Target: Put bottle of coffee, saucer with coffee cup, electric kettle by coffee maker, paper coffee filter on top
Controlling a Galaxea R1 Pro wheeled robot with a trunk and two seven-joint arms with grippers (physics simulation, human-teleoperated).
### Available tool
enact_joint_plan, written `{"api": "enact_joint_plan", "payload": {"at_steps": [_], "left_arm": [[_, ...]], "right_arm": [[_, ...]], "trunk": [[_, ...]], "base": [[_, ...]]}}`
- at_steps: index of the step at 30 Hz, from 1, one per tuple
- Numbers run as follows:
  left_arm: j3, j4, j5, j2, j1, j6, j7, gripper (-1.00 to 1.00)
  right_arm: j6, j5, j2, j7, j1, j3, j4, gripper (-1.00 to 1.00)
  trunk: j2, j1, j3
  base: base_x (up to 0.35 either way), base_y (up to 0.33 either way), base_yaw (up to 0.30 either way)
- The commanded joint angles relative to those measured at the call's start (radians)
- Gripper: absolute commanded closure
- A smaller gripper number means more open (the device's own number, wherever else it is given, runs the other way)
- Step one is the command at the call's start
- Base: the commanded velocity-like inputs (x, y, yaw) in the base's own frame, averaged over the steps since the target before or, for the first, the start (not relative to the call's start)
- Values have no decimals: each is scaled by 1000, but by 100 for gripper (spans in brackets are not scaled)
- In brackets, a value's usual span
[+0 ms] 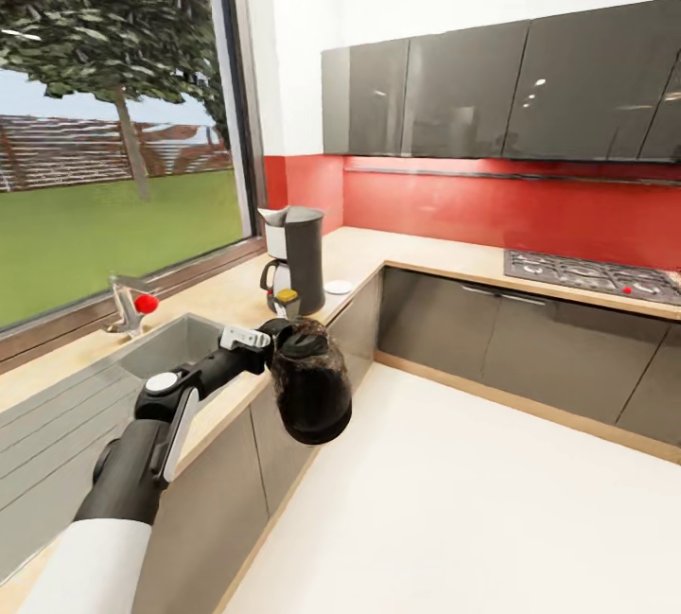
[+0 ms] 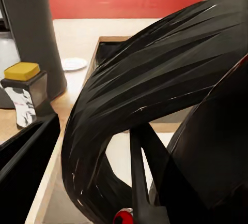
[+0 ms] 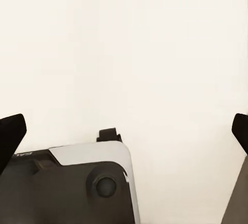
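Ahead, the beige L-shaped kitchen countertop (image 1: pixel 426 259) runs over glossy grey cabinets, with a red backsplash (image 1: pixel 492 207), a large window (image 1: pixel 113 122) and a pale floor (image 1: pixel 445 500). A sink (image 1: pixel 161 349) and a hob (image 1: pixel 591 275) sit in it. The coffee maker (image 1: pixel 303 259) stands at the corner, the bottle of coffee (image 1: pixel 285 301) just before it, the saucer (image 1: pixel 338 288) beside. The left gripper (image 1: pixel 274 342) carries the electric kettle (image 1: pixel 310 385) over the counter edge, short of the coffee maker. The right gripper (image 3: pixel 124 131) is spread wide.

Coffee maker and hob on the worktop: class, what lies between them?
In the head view, a small white saucer sits just beside the coffee maker. Past it, the beige worktop runs bare round the corner to the hob.
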Motion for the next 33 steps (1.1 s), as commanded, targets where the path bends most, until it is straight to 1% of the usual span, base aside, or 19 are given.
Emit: {"api": "enact_joint_plan", "payload": {"at_steps": [1,12,20,33], "left_arm": [[2,-2,-7,-1,-1,3,-9,100],[2,-5,-7,-1,-1,3,-9,100],[3,-5,-7,-1,0,4,-9,100],[2,-5,-6,-1,2,5,-9,100]], "right_arm": [[-3,-10,1,-2,-1,9,0,-100],[-3,-10,1,-2,-1,9,0,-100],[-3,-10,2,-2,-1,9,0,-100],[-3,-10,4,-2,-1,9,-1,-100]], "trunk": [[-2,1,-2],[-2,1,7],[-2,1,12],[-2,1,12]], "base": [[277,-168,-226],[277,-165,-228],[301,-103,-236],[332,-3,-22]]}}
